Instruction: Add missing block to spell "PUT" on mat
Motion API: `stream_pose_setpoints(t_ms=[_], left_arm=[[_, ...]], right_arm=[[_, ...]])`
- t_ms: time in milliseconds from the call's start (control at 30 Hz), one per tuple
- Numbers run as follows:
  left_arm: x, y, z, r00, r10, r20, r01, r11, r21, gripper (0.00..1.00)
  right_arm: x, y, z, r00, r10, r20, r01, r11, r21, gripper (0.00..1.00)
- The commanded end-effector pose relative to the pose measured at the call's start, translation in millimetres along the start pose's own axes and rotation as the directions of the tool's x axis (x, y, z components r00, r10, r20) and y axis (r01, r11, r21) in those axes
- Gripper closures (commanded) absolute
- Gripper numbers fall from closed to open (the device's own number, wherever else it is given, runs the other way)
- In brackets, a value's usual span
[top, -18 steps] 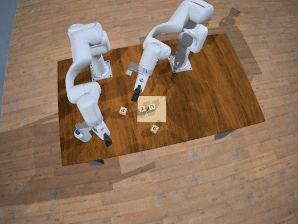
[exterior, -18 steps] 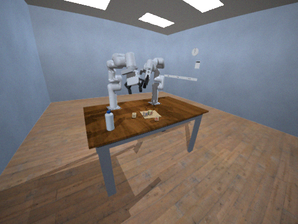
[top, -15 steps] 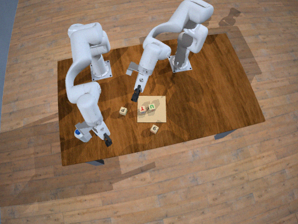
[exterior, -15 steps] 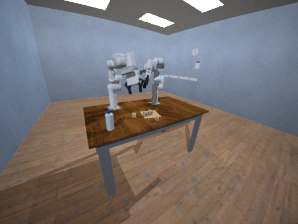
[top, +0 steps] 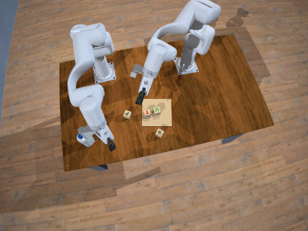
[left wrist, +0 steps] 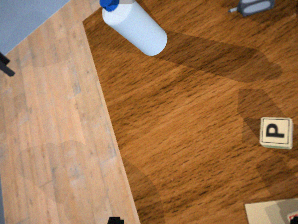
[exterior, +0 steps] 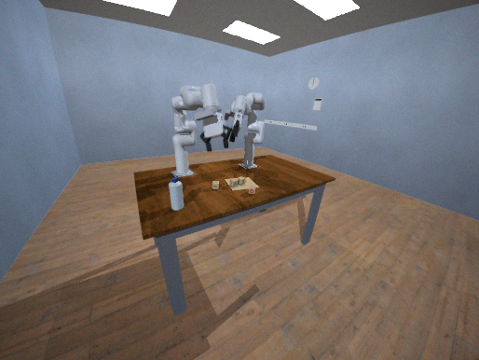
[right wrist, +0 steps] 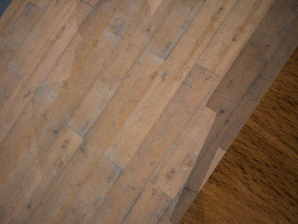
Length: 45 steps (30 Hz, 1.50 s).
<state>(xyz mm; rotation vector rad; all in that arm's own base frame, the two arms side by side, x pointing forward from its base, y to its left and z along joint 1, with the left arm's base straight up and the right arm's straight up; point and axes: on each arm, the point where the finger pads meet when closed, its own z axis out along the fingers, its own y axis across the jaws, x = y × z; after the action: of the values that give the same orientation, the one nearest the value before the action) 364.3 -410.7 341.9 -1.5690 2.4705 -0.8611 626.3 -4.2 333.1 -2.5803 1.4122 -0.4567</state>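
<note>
Off the tan square mat's (top: 165,120) (exterior: 247,186) (left wrist: 257,212) nine-o'clock edge in the top view lies the cream P block (top: 127,114) (exterior: 215,185) (left wrist: 276,132); both hands (top: 139,100) (top: 111,145) (exterior: 233,136) (exterior: 217,142) (left wrist: 205,221) stand released, empty. Carried low towards three o'clock, it could knock the T and U.

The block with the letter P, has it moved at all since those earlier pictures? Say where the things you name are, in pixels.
No. In the top view, the P block (top: 127,114) (exterior: 215,186) (left wrist: 276,133) lies off the mat (top: 164,120) (exterior: 244,187) (left wrist: 256,213), with the same gap to its edge as before.
</note>
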Motion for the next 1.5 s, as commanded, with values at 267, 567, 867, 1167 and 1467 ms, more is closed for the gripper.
stream_pose_setpoints(t_ms=[267, 567, 867, 1167, 1467], left_arm=[[-3.1, -2.6, -1.4, 1.0, -0.009, 0.002, 0.009, 1.0, 0.004, 0.0], [-16.6, -6.2, -1.2, 0.999, -0.043, 0.017, 0.043, 0.999, 0.004, 0.0], [-55.2, -14.8, -1.5, 0.989, -0.138, 0.059, 0.137, 0.99, 0.009, 0.0], [-104.6, -22.2, -4.2, 0.96, -0.257, 0.11, 0.257, 0.966, 0.021, 0.0], [-192.5, -25.4, -15.1, 0.866, -0.463, 0.19, 0.46, 0.886, 0.062, 0.0]], right_arm=[[0.7, -1.1, -2.2, 1.0, 0.0, -0.003, 0.0, 1.0, 0.004, 0.0], [0.7, -1.1, -2.2, 1.0, 0.0, -0.003, 0.0, 1.0, 0.004, 0.0], [0.7, -1.1, -2.2, 1.0, 0.0, -0.003, 0.0, 1.0, 0.004, 0.0], [0.7, -1.1, -2.2, 1.0, 0.0, -0.003, 0.0, 1.0, 0.004, 0.0], [0.7, -1.1, -2.2, 1.0, 0.0, -0.003, 0.0, 1.0, 0.004, 0.0]])
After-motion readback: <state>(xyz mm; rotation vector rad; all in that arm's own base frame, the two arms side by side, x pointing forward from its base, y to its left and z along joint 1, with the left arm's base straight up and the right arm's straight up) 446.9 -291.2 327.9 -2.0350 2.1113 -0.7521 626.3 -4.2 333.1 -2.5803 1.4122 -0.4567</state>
